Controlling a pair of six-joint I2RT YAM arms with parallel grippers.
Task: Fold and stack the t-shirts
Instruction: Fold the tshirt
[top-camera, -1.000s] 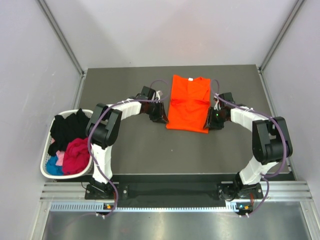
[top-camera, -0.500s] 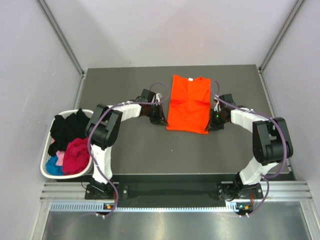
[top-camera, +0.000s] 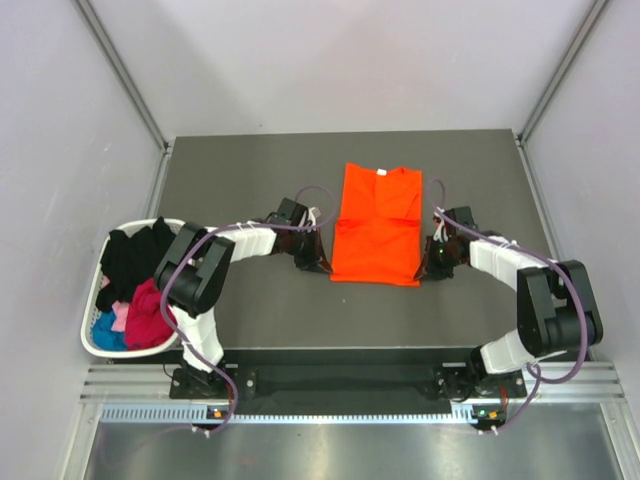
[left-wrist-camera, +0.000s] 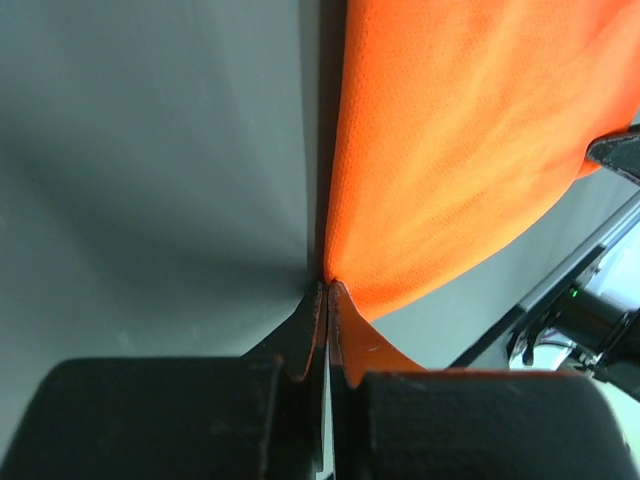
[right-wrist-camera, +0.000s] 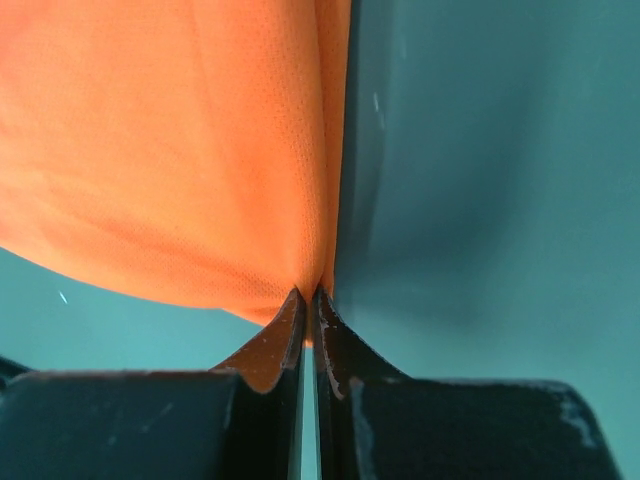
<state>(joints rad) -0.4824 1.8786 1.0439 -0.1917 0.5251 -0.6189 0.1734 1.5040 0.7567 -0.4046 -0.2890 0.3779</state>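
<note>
The orange t-shirt (top-camera: 377, 225) lies on the dark table, sleeves folded in, collar at the far end. My left gripper (top-camera: 326, 268) is shut on its near left corner; in the left wrist view (left-wrist-camera: 328, 287) the orange cloth (left-wrist-camera: 450, 150) runs out from between the closed tips. My right gripper (top-camera: 424, 270) is shut on the near right corner; in the right wrist view (right-wrist-camera: 308, 293) the orange cloth (right-wrist-camera: 180, 150) is pinched between the tips. Black (top-camera: 135, 255), magenta (top-camera: 153, 310) and blue (top-camera: 105, 330) shirts lie in the basket.
A white laundry basket (top-camera: 93, 343) stands at the table's left edge, beside the left arm. The dark table (top-camera: 260, 310) is bounded by grey walls at the back and sides, and a metal rail runs along the near edge.
Both grippers have moved toward the near edge, drawing the shirt's near hem with them. The shirt now lies longer and flatter than before.
</note>
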